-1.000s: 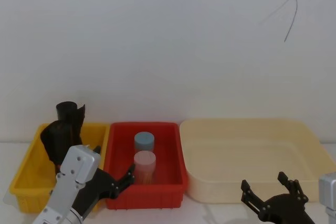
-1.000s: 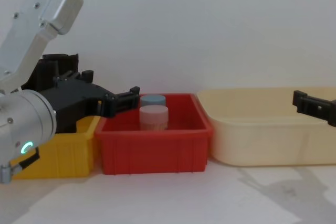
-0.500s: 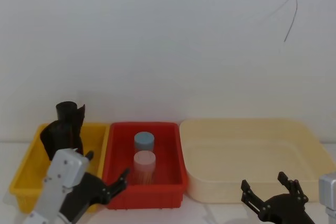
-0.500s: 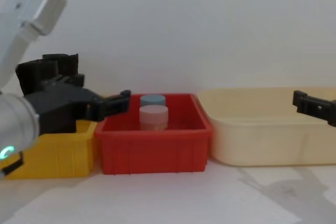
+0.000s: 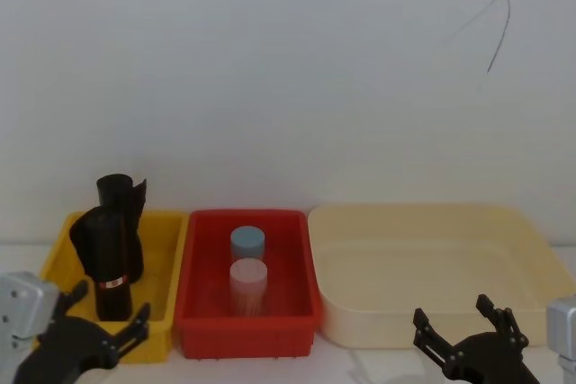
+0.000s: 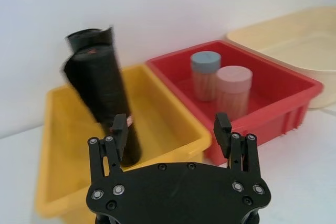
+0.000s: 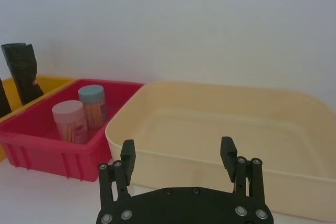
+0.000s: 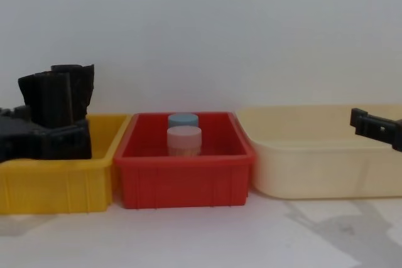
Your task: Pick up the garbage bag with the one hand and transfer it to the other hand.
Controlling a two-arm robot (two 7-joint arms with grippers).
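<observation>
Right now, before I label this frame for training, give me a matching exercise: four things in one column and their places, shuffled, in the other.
1. garbage bag
2. pink-lidded jar
3. left end effector
4. right end effector

A. in the red bin
B. open, in front of the cream tub
C. standing in the yellow bin
D. open, in front of the yellow bin

Pairs: 1-C, 2-A, 3-D, 4-B.

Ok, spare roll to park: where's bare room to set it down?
The cream tub right of the red bin is bare. The garbage bag and a ragged roll crowd the yellow bin; two jars stand in the red one.
</observation>
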